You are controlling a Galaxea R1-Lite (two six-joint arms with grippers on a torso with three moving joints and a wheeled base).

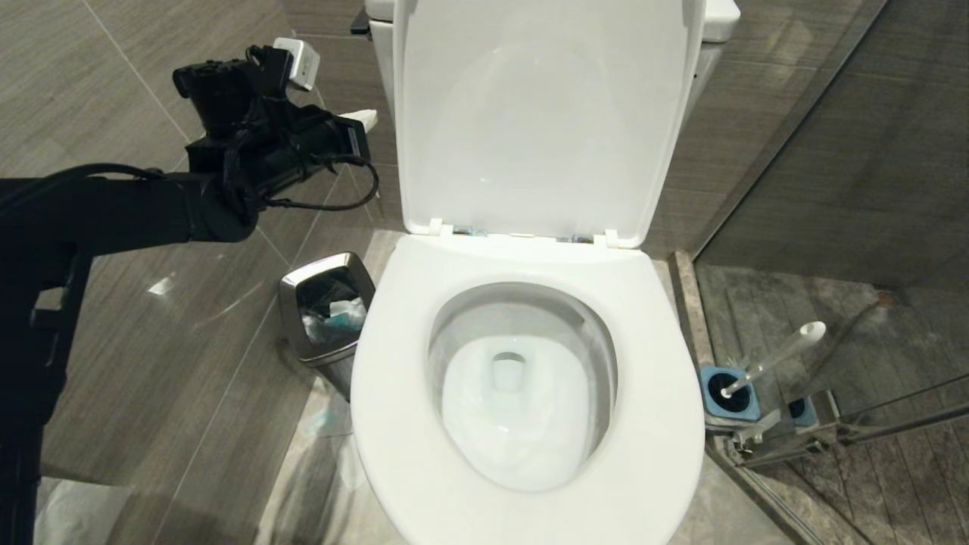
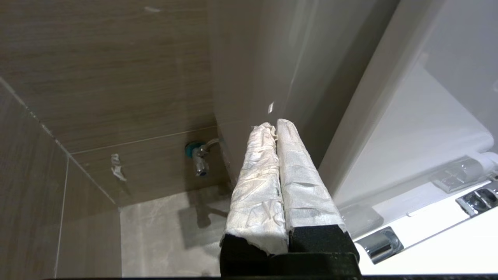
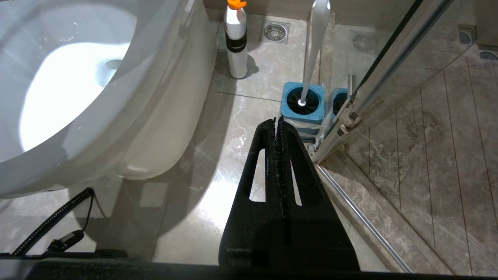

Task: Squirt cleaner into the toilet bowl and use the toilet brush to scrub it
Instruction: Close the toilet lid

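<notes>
toilet open, brush parked, both pincers shut on nothing

the toilet bowl sits w/ seat down and lid raised upright vs the tank; water in the basin looks clear white, w/ no blue tint showing. the toilet brush stands tilted in its blue holder on the floor by the glass shower door, bristle head down in the holder, white handle leaning out.

the left gripper hangs raised beside the lid's edge, well apart from the brush, which lies across the bowl from it. its white-wrapped fingers are pressed together w/ nothing between them; just past the tips is the tank's side wall, and farther off a chrome water valve on the tiled wall. chrome seat hinges show near the fingers' base.

the right gripper is low by the bowl's outer wall, black fingers pressed together, empty. the brush in its holder sits just ahead of the tips, apart from them; a white spray bottle w/ orange cap stands farther ahead, beside the bowl's base. a black cable lies on the floor behind.

a small steel waste bin w/ crumpled tissue stands below the left gripper, touching or just beside the seat rim—can't tell which.
</notes>
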